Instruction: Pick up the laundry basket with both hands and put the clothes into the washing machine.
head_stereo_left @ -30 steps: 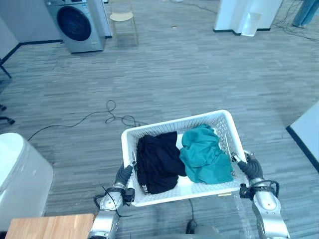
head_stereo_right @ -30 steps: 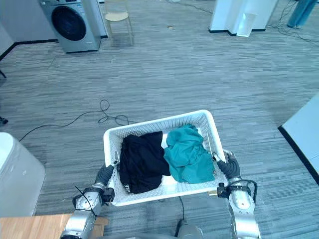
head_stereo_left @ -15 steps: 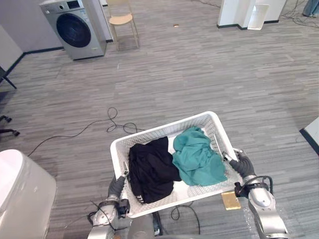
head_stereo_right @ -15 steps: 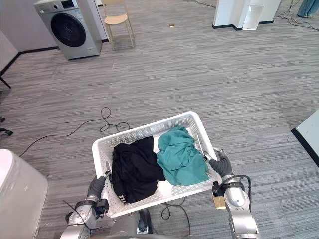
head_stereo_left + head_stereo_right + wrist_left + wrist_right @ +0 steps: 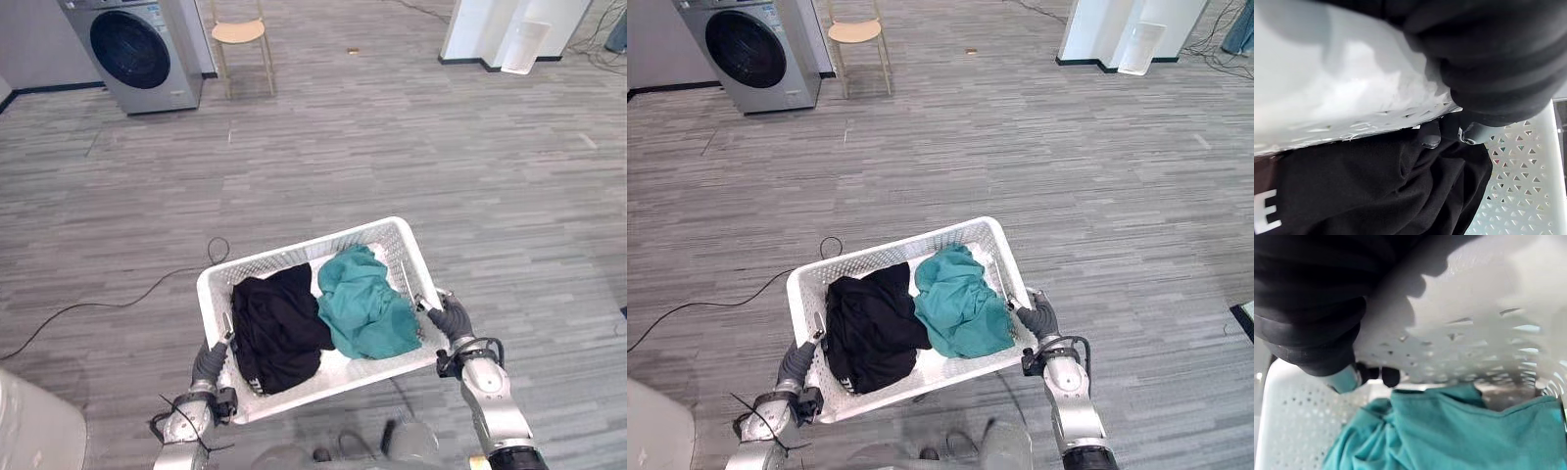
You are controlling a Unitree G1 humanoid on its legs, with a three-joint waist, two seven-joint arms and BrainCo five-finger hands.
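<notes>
We hold the basket (image 5: pixel 304 247), seemingly light and stiff, by its end rims, left robot hand (image 5: pixel 209 360) and right robot hand (image 5: pixel 450 318) curled over them; clothes (image 5: pixel 361 308) soft.

Nothing fully legible. White block print (image 5: pixel 1266 211) on the black crumpled cloth garment (image 5: pixel 1376 191), cut off at the edge, not readable as a word. Small markings on the control panel of the grey front-loading washing machine (image 5: pixel 132 54), too small to read.

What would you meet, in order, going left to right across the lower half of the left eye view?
Left hand → black garment → teal garment → right hand; both hands grip the laundry basket.
</notes>
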